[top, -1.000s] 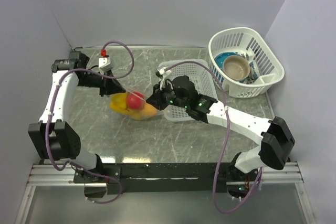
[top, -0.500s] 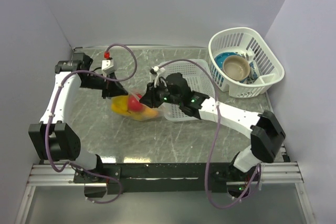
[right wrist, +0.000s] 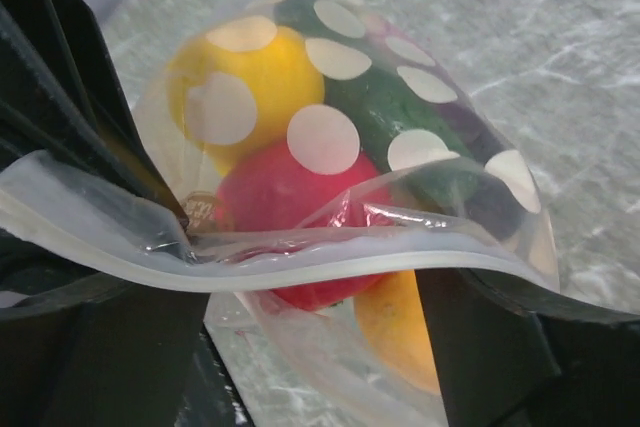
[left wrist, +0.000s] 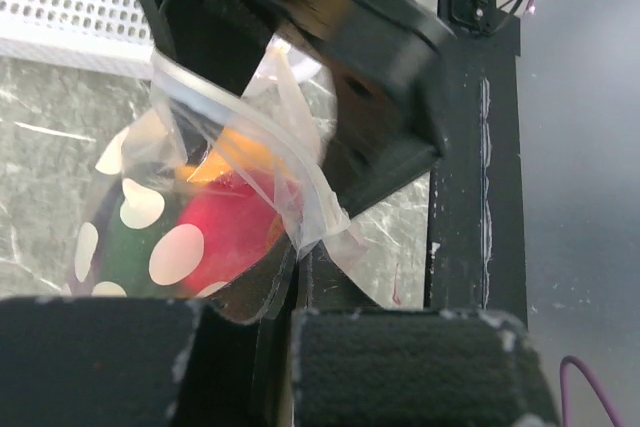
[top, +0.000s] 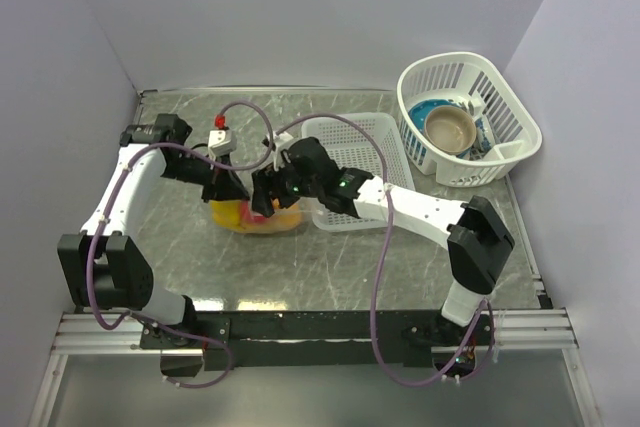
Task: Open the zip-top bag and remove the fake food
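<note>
The zip-top bag (top: 257, 219) lies at table centre-left, clear with white dots (right wrist: 340, 57). Through the film shows the fake food: a red round piece (right wrist: 270, 197), a yellow one (right wrist: 250, 77), a green one (right wrist: 390, 107) and an orange one (right wrist: 400, 317). My left gripper (top: 228, 192) is shut on the bag's edge; in the left wrist view the film (left wrist: 290, 237) runs down between the pads (left wrist: 290, 317). My right gripper (top: 265, 195) stands open, its fingers wide apart on either side of the white zip strip (right wrist: 330, 262), which spans across the gap (right wrist: 300, 342).
A flat white lattice basket (top: 372, 142) sits right of the bag, with my right arm lying over it. At the back right a taller white basket (top: 515, 112) holds a bowl (top: 450, 127) and dishes. Walls close in the left, back and right.
My right gripper has moved left up to the bag's mouth and opened wide. The left gripper has shifted right and nearer with the bag's edge still pinched.
</note>
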Tool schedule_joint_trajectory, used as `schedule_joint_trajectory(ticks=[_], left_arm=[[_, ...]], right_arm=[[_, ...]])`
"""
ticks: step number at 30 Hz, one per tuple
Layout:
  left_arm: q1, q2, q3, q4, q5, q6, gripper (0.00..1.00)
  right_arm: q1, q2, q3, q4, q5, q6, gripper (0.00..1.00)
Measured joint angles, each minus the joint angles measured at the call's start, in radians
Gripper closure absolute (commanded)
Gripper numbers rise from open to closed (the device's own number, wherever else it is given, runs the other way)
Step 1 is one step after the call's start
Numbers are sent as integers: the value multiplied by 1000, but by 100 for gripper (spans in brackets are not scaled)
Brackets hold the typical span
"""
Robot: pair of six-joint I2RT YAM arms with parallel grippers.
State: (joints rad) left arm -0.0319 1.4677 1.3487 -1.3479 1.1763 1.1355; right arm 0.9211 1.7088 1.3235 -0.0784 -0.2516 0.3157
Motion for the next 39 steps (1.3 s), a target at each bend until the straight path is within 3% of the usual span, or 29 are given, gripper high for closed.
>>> schedule_joint_trajectory(ticks=[11, 19, 22, 29, 31, 32, 35, 39], left_arm=[[-3, -17, -16, 1, -42, -5, 95], [3, -36, -44, 4, -79, -26, 87], [58, -40, -53, 2, -97, -31, 78], [396, -40, 66, 4, -77, -77, 62], [448, -36, 108, 5, -48, -89, 29], [463, -31, 122, 8, -31, -93, 1], [457, 17, 132, 5, 35, -109, 1], [329, 182, 117, 13, 69, -100, 1]], right_arm=[[40, -23, -40, -36, 151, -10, 5], [43, -3, -56, 3, 134, 10, 0], [67, 88, 38, -32, 137, -26, 0], [137, 184, 78, -66, 187, -111, 4], [145, 184, 51, -61, 211, -127, 8], [146, 183, 33, -55, 225, -132, 12], [149, 164, -35, -4, 266, -138, 19], [157, 115, -114, 35, 322, -130, 27]])
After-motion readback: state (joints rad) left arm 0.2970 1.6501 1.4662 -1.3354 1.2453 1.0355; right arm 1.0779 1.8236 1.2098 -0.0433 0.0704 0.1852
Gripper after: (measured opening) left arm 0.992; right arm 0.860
